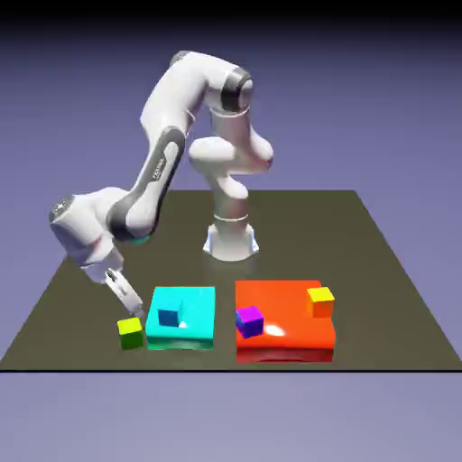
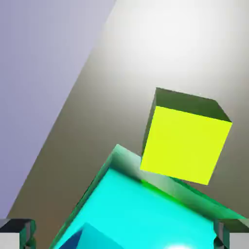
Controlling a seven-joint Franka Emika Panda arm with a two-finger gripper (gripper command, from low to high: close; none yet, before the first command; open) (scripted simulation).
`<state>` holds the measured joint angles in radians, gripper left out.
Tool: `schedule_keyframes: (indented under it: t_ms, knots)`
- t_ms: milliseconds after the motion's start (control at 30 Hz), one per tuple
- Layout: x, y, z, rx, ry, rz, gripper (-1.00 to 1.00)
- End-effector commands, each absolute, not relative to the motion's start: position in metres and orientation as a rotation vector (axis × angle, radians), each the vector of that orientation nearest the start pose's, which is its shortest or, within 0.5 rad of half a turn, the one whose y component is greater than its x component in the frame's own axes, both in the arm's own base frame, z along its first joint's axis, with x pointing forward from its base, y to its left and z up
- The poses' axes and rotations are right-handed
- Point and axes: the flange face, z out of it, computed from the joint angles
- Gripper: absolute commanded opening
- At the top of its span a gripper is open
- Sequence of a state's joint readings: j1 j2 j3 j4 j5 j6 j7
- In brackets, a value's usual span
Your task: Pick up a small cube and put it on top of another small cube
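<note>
In the exterior view, a white robot arm with grey joint bands (image 1: pixel 163 169) rises from its base at the far side of a dark, flat table (image 1: pixel 307 226). It bends high up, then slopes down towards the exterior view's left and the near side. The thick white wrist (image 1: pixel 81 230) hangs low at the left, and from it the white two-finger gripper (image 1: pixel 134 309) slants downward, its tips angled to the right rather than pointing straight down.

The tips are close to a small lime yellow-green cube (image 1: pixel 131 333), which sits on the table near its near left corner, just beside the left side of a low, glossy cyan block (image 1: pixel 191 334). The hand view shows the two grey fingertips spread wide at the left and right of the bottom edge, with nothing gripped. There the lime cube appears large and tilted, ahead of the fingers.

A small dark blue cube (image 1: pixel 170 313) is on the cyan block. Further right is a broad, glossy red-orange block (image 1: pixel 284 341), with a small purple cube (image 1: pixel 250 322) at its left side and a small orange-yellow cube (image 1: pixel 320 302) at its right side.
</note>
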<state>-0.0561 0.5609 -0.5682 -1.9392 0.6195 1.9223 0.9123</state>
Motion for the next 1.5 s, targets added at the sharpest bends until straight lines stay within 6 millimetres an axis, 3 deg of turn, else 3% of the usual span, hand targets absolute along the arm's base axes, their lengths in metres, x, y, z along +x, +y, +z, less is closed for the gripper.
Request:
schedule_keyframes:
  t_ms: [0, 167, 267, 300, 333, 400, 433, 467, 533, 833, 1133, 1267, 1467]
  knots:
    - [0.486, -0.303, 0.197, -1.669, 2.381, 0.719, 0.00]
    - [0.482, -0.328, 0.172, -1.542, 2.445, 0.852, 0.00]
    - [0.473, -0.302, 0.110, -1.542, 2.445, 0.852, 0.00]
    - [0.473, -0.302, 0.110, -1.542, 2.445, 0.852, -1.00]
    - [0.473, -0.302, 0.110, -1.542, 2.445, 0.852, -1.00]
    - [0.480, -0.322, 0.156, -1.543, 2.443, 0.852, -1.00]
    - [0.485, -0.321, 0.168, -1.567, 2.421, 0.869, -1.00]
    - [0.492, -0.305, 0.162, -1.652, 2.365, 0.885, -1.00]
    - [0.495, -0.296, 0.161, -1.813, 2.313, 0.869, -1.00]
    - [0.430, -0.299, 0.144, -2.235, 2.005, 1.248, -1.00]
    - [0.376, -0.303, 0.142, -2.575, 1.516, 1.638, -1.00]
    - [0.398, -0.265, 0.151, -2.825, 1.120, 1.722, -1.00]
    - [0.442, -0.191, 0.176, -3.183, 0.418, 1.752, -1.00]
